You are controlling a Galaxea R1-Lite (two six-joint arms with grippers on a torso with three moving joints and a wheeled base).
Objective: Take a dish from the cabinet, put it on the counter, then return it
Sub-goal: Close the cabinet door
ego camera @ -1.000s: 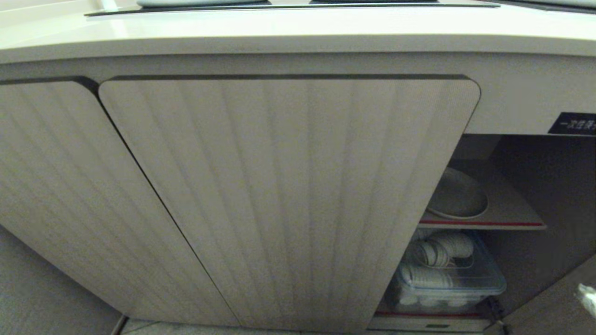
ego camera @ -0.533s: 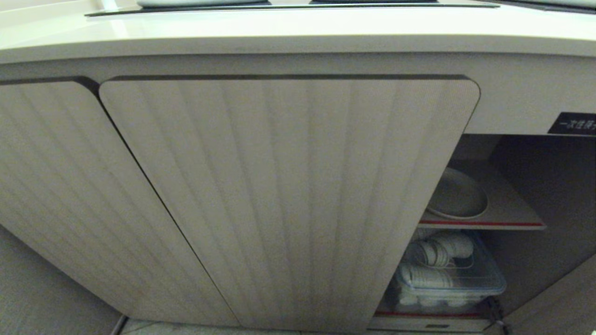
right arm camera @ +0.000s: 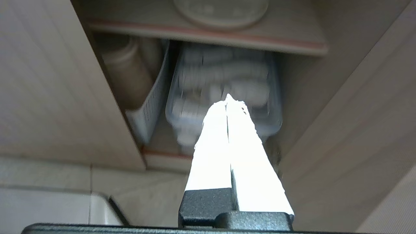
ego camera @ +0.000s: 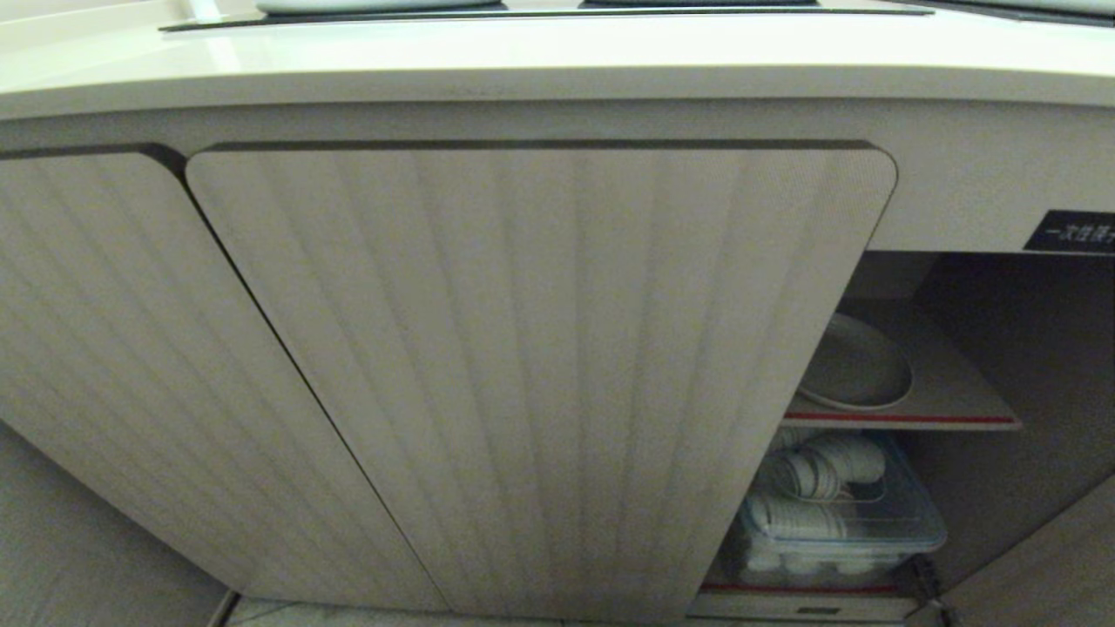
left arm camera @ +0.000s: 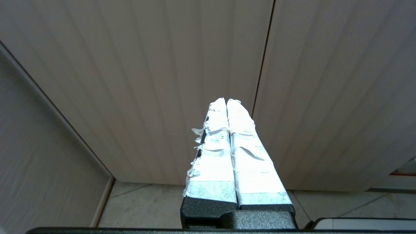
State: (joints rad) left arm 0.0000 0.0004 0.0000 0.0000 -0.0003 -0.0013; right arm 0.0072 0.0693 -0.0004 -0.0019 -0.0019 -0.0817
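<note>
The dish (ego camera: 858, 366), a plain cream plate, lies on the inner shelf (ego camera: 949, 409) of the cabinet (ego camera: 540, 366), in the open bay at the right. In the right wrist view the dish (right arm camera: 221, 11) sits on that shelf, well beyond my right gripper (right arm camera: 227, 99). That gripper is shut and empty, low in front of the open bay. My left gripper (left arm camera: 226, 101) is shut too, holds nothing, and faces the closed ribbed doors (left arm camera: 162, 65). Neither gripper shows in the head view. The counter (ego camera: 523, 52) runs along the top.
A clear lidded box (ego camera: 836, 514) of white cups stands under the shelf, with a white basket (right arm camera: 146, 107) beside it. The opened door (right arm camera: 357, 130) stands at the right of the bay. A black label (ego camera: 1076, 232) sits above the opening. Tiled floor (left arm camera: 146, 204) lies below.
The taped tip of my right gripper showed at the lower right edge of the head view a second ago and has since dropped out of it. The dish and doors have not moved.
</note>
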